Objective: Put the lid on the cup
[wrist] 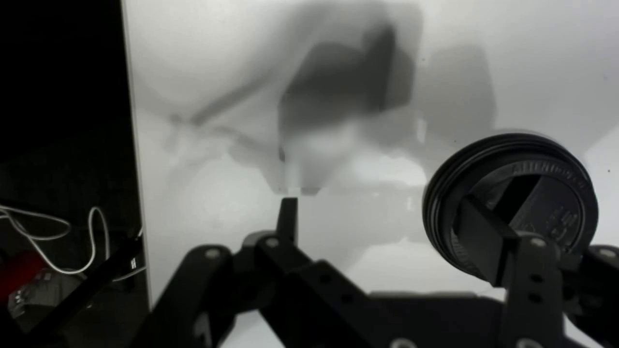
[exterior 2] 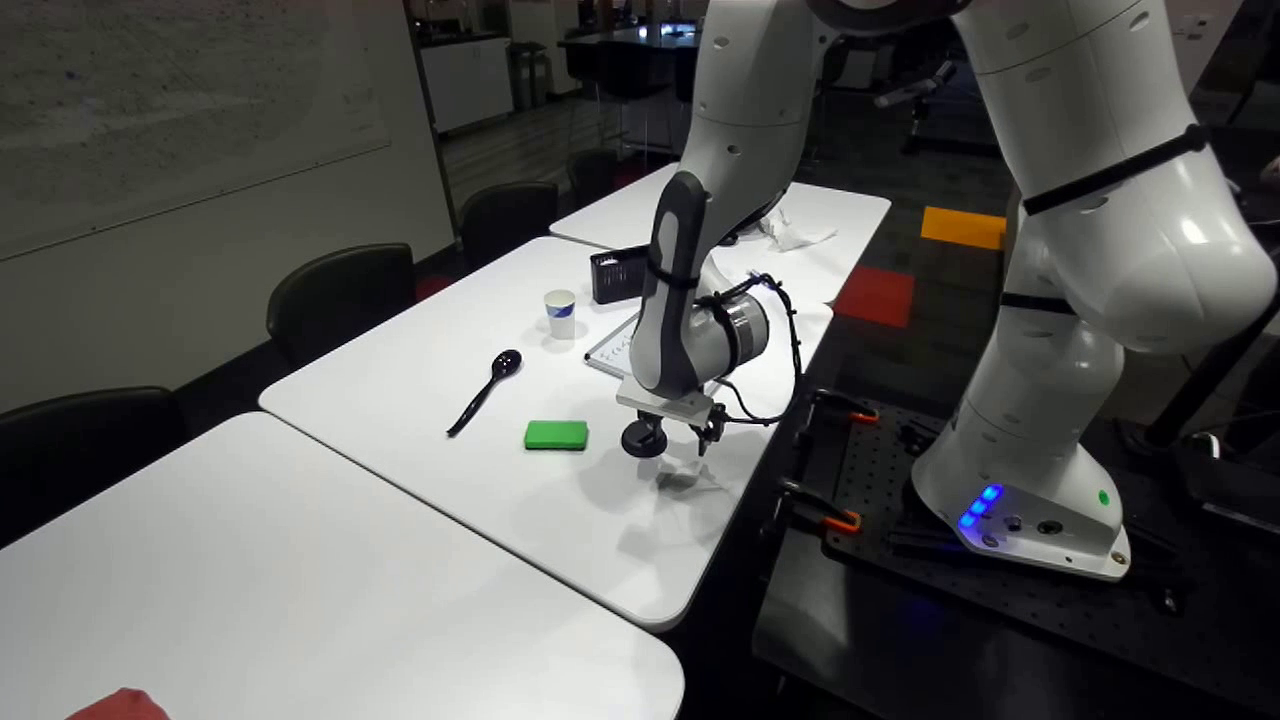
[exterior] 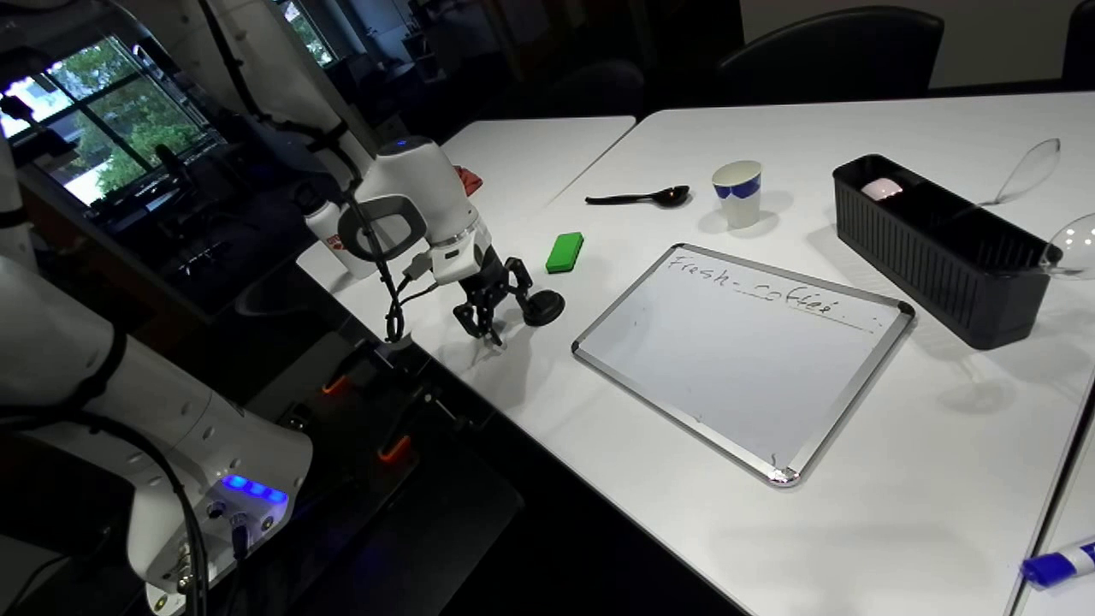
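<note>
The black round lid (exterior: 547, 310) lies on the white table near its edge. It also shows in an exterior view (exterior 2: 637, 440) and at the right of the wrist view (wrist: 556, 198). My gripper (exterior: 511, 327) points down low over the table beside the lid, also seen in an exterior view (exterior 2: 680, 445). In the wrist view the gripper (wrist: 379, 208) is wide open with bare table between its fingers. One finger overlaps the lid; contact cannot be told. The white cup (exterior: 739, 197) with a blue pattern stands upright and uncovered farther off, also seen in an exterior view (exterior 2: 562, 320).
A green block (exterior: 565, 252) lies near the lid. A black spoon (exterior: 637, 198) lies between block and cup. A framed whiteboard (exterior: 736, 368) lies flat. A long black bin (exterior: 941, 257) stands behind it. A blue marker (exterior: 1056, 566) lies at the near right in an exterior view.
</note>
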`<state>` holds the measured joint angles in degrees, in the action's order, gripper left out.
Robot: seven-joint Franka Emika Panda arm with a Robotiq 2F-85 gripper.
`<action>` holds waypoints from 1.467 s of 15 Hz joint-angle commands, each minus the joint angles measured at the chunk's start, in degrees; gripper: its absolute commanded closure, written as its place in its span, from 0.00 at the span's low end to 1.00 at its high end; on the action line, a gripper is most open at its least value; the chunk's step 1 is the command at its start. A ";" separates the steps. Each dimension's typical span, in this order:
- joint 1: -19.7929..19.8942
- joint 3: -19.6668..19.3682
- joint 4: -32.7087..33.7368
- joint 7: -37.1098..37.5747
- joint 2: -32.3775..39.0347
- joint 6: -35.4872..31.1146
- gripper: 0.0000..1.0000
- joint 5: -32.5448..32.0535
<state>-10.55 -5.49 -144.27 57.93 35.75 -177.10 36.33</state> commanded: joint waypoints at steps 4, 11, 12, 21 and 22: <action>-2.37 -0.94 -0.79 2.23 -0.73 -2.22 0.13 -0.69; -2.38 -1.08 -0.04 1.99 0.04 -3.49 0.20 -0.59; -2.29 -1.10 0.22 1.95 0.29 -3.44 0.20 -0.63; -1.63 -1.46 3.02 1.71 3.10 -2.98 0.30 -0.80; -1.72 -1.58 3.35 1.74 3.45 -2.84 0.30 -0.82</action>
<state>-11.80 -6.56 -142.19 57.94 37.79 -179.30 36.33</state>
